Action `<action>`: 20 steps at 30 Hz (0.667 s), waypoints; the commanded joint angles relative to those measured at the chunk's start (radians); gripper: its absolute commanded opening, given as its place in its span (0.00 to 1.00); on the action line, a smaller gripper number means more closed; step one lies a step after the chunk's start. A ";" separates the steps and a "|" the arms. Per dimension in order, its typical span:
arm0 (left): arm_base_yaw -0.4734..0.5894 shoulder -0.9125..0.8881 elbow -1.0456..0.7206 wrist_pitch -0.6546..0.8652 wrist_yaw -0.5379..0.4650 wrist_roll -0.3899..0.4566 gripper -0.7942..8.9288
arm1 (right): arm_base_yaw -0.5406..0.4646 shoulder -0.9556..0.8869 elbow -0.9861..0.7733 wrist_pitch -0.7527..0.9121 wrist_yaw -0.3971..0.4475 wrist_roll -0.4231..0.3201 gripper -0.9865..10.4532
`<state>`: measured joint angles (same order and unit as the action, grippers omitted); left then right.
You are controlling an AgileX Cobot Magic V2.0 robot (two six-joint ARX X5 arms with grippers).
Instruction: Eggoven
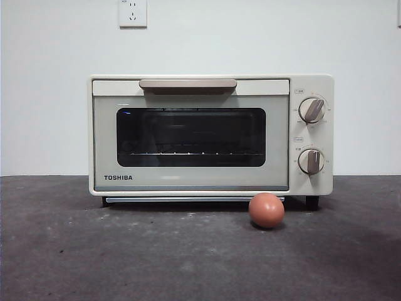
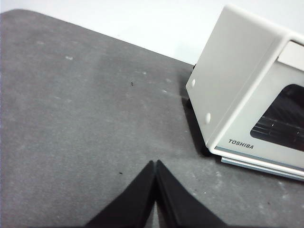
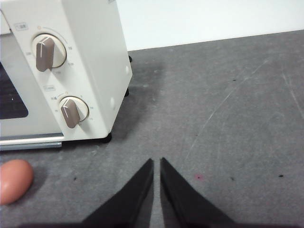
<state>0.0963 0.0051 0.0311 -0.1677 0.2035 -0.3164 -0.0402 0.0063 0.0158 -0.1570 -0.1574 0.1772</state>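
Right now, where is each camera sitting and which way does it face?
Front view: low at table height, facing the shut TOSHIBA toaster oven and the egg; no arm shows.
Left wrist view: above the table, left gripper shut, beside the oven's TOSHIBA corner.
Right wrist view: right gripper, nearly shut, near the knobs.
The right wrist and front views share the egg.

Bare lab tabletop (image 1: 75, 251), white wall (image 1: 50, 88)
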 commanded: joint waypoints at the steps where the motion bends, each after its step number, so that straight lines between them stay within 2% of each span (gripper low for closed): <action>1: 0.003 -0.001 -0.025 0.008 0.002 -0.080 0.09 | 0.000 -0.003 0.000 0.006 -0.015 0.074 0.09; 5: 0.003 0.000 0.005 -0.013 0.069 -0.148 0.09 | 0.001 -0.002 0.045 -0.016 -0.031 0.169 0.09; 9: 0.003 0.005 0.078 -0.072 0.118 -0.149 0.09 | 0.001 -0.002 0.132 -0.050 -0.038 0.186 0.09; 15: 0.003 0.091 0.218 -0.141 0.215 -0.132 0.09 | 0.007 0.060 0.331 -0.202 -0.055 0.173 0.09; 20: 0.001 0.235 0.363 -0.230 0.314 -0.038 0.09 | 0.007 0.181 0.503 -0.385 -0.144 0.078 0.09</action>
<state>0.0959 0.2211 0.3603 -0.3962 0.4988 -0.4110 -0.0338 0.1661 0.4847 -0.5171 -0.2840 0.3073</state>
